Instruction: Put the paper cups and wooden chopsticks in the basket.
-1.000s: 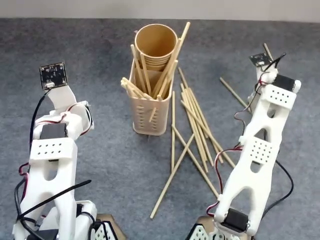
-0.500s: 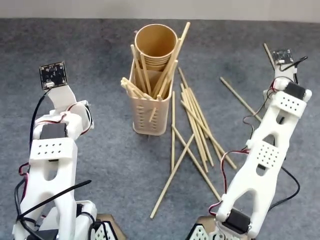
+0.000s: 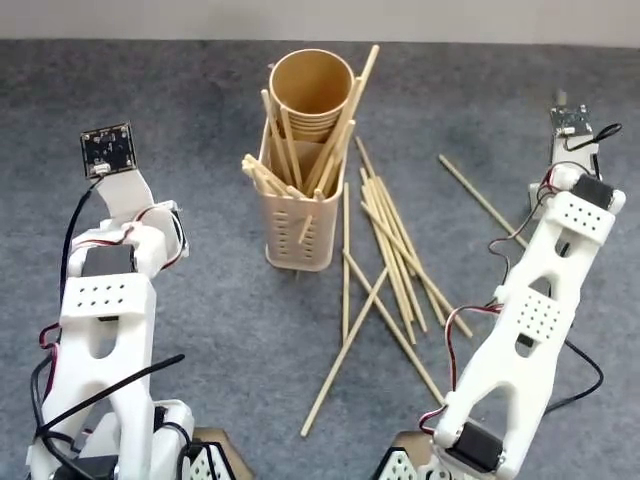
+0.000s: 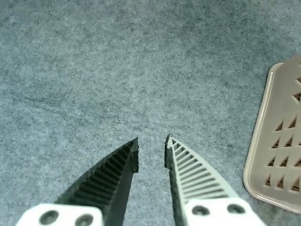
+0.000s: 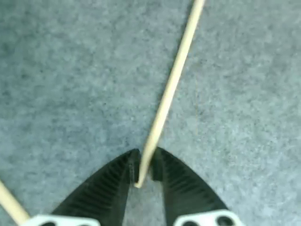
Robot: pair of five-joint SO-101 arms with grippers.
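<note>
Nipping a slim wooden chopstick (image 5: 171,84), right pincer (image 5: 146,153) (ribbed, black); left pincer (image 4: 152,141) narrowly agape.

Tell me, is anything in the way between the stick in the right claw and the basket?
Only loose chopsticks lie flat on the carpet between the basket and the chopstick in the right gripper. Lifted over them, nothing visible should block it.

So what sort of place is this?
Probably a robot test bench, not a kitchen: two white plastic robot arms stand at a grey carpeted table, with loose wooden chopsticks scattered beside a beige perforated plastic basket holding a brown paper cup.
</note>
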